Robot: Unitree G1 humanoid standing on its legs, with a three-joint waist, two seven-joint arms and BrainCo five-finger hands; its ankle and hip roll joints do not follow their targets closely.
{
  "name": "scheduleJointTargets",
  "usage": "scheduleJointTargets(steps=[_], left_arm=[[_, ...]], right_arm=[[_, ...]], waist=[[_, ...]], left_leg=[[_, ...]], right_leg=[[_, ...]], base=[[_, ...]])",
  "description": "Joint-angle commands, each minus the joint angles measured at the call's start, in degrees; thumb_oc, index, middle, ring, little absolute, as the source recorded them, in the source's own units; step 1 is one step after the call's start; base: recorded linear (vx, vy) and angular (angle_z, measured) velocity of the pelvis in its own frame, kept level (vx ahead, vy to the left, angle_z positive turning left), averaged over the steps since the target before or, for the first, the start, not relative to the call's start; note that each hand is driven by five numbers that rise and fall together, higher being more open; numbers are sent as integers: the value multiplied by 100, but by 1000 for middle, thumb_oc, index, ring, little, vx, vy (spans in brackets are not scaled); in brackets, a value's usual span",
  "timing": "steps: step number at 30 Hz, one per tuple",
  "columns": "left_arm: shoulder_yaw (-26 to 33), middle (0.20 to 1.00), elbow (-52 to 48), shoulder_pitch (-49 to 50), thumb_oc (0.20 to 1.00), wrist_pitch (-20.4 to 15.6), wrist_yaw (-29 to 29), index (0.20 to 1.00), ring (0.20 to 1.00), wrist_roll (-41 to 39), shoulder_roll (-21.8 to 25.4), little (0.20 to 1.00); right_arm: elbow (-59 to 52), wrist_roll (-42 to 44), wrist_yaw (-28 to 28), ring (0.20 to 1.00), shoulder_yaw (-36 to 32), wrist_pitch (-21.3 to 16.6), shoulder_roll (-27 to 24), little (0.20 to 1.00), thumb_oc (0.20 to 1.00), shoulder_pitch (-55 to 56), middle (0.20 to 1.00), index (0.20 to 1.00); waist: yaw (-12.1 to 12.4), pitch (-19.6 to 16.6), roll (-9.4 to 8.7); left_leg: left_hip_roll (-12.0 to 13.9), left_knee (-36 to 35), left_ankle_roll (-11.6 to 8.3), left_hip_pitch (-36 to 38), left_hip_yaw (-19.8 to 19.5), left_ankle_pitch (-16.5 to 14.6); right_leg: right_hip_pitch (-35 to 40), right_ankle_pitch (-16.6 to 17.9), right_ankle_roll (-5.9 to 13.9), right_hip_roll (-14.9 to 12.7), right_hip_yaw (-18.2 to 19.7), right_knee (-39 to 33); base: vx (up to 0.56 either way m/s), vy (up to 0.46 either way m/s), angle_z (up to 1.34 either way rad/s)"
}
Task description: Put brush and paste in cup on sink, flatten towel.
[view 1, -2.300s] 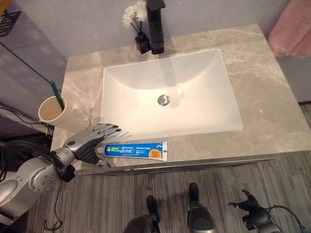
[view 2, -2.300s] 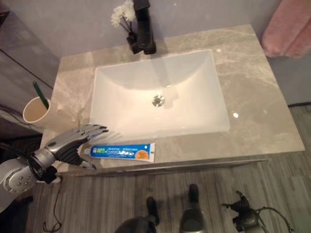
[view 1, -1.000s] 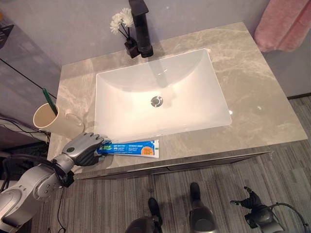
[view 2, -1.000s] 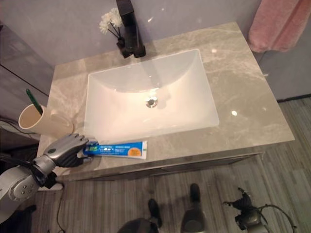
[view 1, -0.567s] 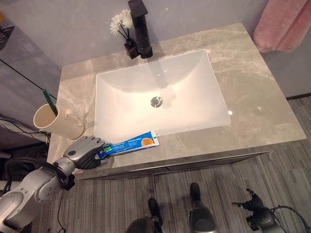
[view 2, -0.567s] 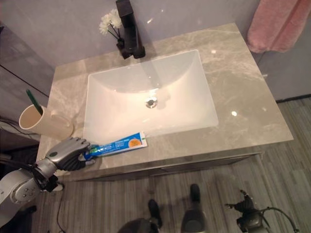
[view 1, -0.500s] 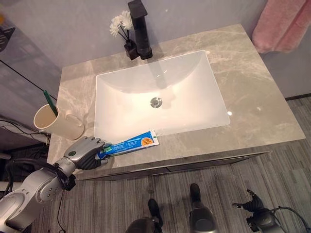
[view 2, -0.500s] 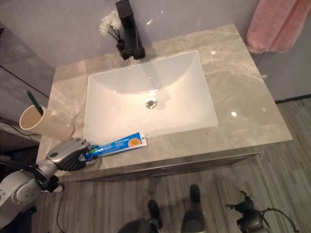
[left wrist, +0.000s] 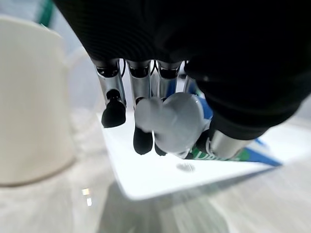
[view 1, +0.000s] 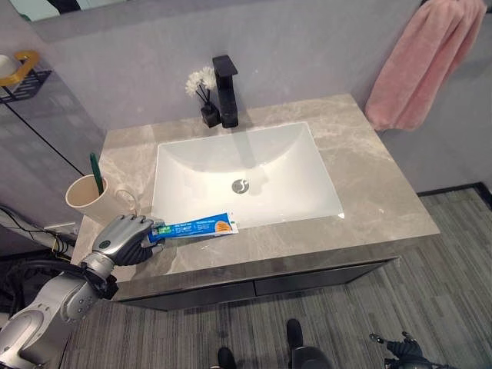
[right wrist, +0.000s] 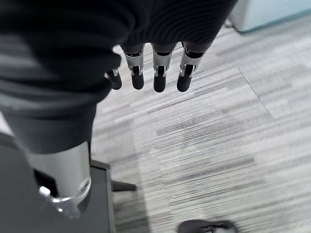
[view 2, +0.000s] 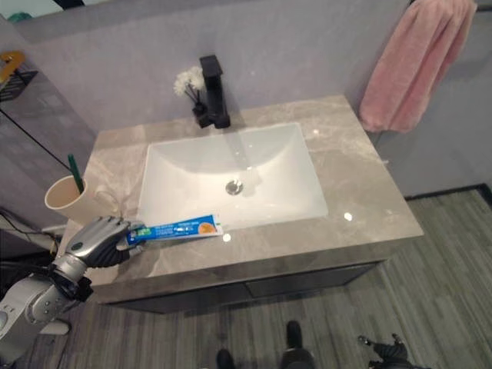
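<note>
My left hand (view 1: 123,240) is shut on the cap end of the blue toothpaste tube (view 1: 197,226) at the counter's front left corner. The tube sticks out to the right along the front rim of the white sink (view 1: 307,192). In the left wrist view the fingers (left wrist: 141,104) curl round the tube's white cap (left wrist: 170,121). A cream cup (view 1: 87,200) stands just behind that hand with a green toothbrush (view 1: 96,172) upright in it. A pink towel (view 1: 419,61) hangs bunched on the wall at the far right. My right hand (right wrist: 161,73) hangs low over the floor, fingers relaxed.
A black faucet (view 1: 226,91) and a small vase of white flowers (view 1: 203,83) stand behind the basin. The grey marble counter (view 1: 377,192) runs to the right of the sink. A wire shelf (view 1: 19,73) is fixed to the wall at the far left.
My left hand closed on the tube's cap end and swung its free end toward the basin. The camera has tilted up, bringing the wall and the whole towel into view.
</note>
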Motion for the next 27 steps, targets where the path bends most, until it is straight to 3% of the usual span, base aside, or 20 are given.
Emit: scheduleJointTargets(steps=[1, 4, 15, 19, 20, 27], left_arm=[[770, 200, 174, -641, 200, 200, 869, 200, 200, 241, -247, 200], [1034, 200, 395, -809, 200, 344, 1290, 200, 200, 378, -546, 200], [1509, 200, 379, -934, 200, 533, 1761, 200, 200, 751, -1071, 200], [1551, 200, 334, -1017, 200, 492, 1895, 200, 200, 766, -1199, 200], [1530, 200, 318, -1163, 200, 481, 2038, 200, 200, 741, -1293, 200], [1447, 200, 212, -1612, 200, 490, 2338, 200, 200, 682, -1425, 200]], right_arm=[[-392, 553, -407, 1000, -305, -394, -80, 1000, 1000, -204, 1000, 1000], [-1240, 658, -597, 1000, -510, -570, -149, 1000, 1000, -90, 1000, 1000], [-3703, 686, -1162, 1000, -1291, -1076, 6, 1000, 1000, 286, 1000, 1000], [-4351, 895, -1028, 1000, -1230, -1293, 57, 1000, 1000, 280, 1000, 1000], [-4702, 1348, -757, 1000, -1029, -1473, 139, 1000, 1000, 217, 1000, 1000], [-5650, 1727, -360, 1000, -459, -1497, -131, 1000, 1000, -163, 1000, 1000]], waist=[[-31, -107, -66], [-99, -215, -115], [-256, -390, -92], [-277, -415, -92], [-281, -420, -100], [-197, -472, -134]], left_leg=[[-135, 48, -157, 200, -5, -164], [-94, 48, -166, 307, 91, -175], [-58, 48, -146, 453, 184, -237], [-50, 48, -144, 477, 215, -246], [-39, 48, -145, 492, 222, -252], [-38, 48, -131, 515, 246, -251]], right_leg=[[-95, 36, 306, -37, 50, 28], [5, 16, 279, -6, 123, 28], [141, -34, 240, 18, 169, 28], [146, -46, 236, 26, 196, 28], [153, -55, 234, 30, 199, 28], [189, -78, 229, 24, 208, 28]], base=[[-17, 14, -15], [25, 2, -21], [14, 2, -5], [0, 0, 0], [0, 0, 0], [0, 0, 0]])
